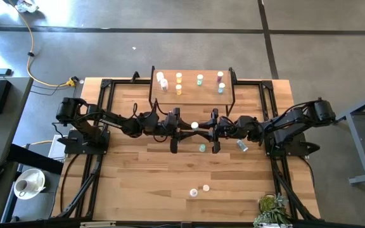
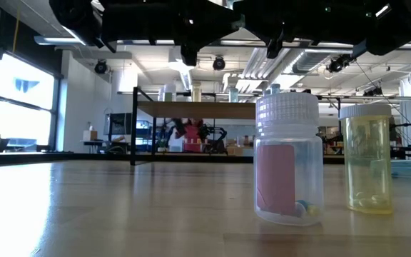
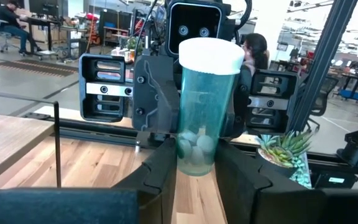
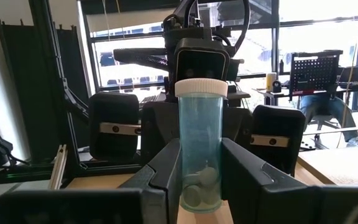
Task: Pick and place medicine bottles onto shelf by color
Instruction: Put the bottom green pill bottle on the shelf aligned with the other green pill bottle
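Nearest the low camera, a clear bottle (image 2: 289,158) with a ribbed white cap stands upright on the table (image 2: 120,207), holding a pink label and a few small pills at its bottom; just to its 3 o'clock and a little farther back stands a yellow bottle (image 2: 367,158) with a pale cap, its contents too faint to tell. From above, these two sit close together near the 6 o'clock edge of the table (image 1: 138,171), well apart from everything else. Toward the middle, a green bottle (image 1: 202,148) stands between the two arms and a pale bottle (image 1: 242,146) lies tilted just beside the right arm. At the table's centre the left end effector (image 1: 187,129) and the right end effector (image 1: 203,129) meet nose to nose around one teal bottle (image 1: 195,126). In the left wrist view the teal bottle (image 3: 204,109) stands upright with a white cap and several pale round pills piled at its bottom, and the left end effector (image 3: 197,177) has its fingers pinching the bottle's lower part. In the right wrist view the same bottle (image 4: 200,146) shows a few pills at its base, with the right end effector (image 4: 199,180) also pinching it from the opposite side. Farthest off, at 12 o'clock, the shelf (image 1: 192,95) carries upright bottles: white ones (image 1: 162,80) at its 9 o'clock end, orange ones (image 1: 179,83), a green one (image 1: 199,79), then a pink one (image 1: 220,76) with a teal one (image 1: 221,88) beside it.
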`<action>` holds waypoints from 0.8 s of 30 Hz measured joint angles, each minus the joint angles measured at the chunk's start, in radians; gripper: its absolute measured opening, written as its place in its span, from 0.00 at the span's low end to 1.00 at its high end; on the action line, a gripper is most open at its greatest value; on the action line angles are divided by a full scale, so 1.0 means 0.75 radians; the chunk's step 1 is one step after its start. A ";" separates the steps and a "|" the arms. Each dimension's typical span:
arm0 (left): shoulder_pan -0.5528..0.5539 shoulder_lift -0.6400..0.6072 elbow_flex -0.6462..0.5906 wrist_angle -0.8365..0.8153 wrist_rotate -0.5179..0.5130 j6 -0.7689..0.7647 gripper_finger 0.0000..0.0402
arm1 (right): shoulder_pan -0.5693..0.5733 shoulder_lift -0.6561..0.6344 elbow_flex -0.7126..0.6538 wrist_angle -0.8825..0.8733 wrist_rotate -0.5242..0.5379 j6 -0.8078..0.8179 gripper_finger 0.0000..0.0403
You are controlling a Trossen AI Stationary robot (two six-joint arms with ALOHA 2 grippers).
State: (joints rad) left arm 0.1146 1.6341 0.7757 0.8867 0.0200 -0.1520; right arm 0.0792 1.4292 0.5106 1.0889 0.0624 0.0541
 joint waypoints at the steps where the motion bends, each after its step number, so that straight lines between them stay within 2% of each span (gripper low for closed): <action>1: -0.001 0.000 0.000 0.000 0.000 -0.001 0.21 | 0.000 0.000 0.000 0.000 0.000 0.007 0.21; 6: -0.010 0.000 0.000 0.000 -0.006 -0.003 0.21 | 0.001 0.000 0.000 -0.002 -0.004 0.023 0.23; 11: -0.009 0.000 0.000 0.001 -0.006 -0.004 0.21 | 0.001 0.000 0.000 -0.002 -0.004 0.028 0.32; 17: -0.006 0.000 0.001 0.002 -0.017 -0.004 0.21 | 0.001 0.000 0.000 -0.007 0.061 0.032 0.43; 24: 0.003 0.000 0.002 -0.002 -0.021 -0.003 0.21 | 0.001 -0.073 -0.001 -0.098 0.070 0.013 0.48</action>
State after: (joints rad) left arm 0.1169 1.6341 0.7769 0.8852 0.0040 -0.1545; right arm 0.0799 1.3746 0.5102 1.0153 0.1150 0.0637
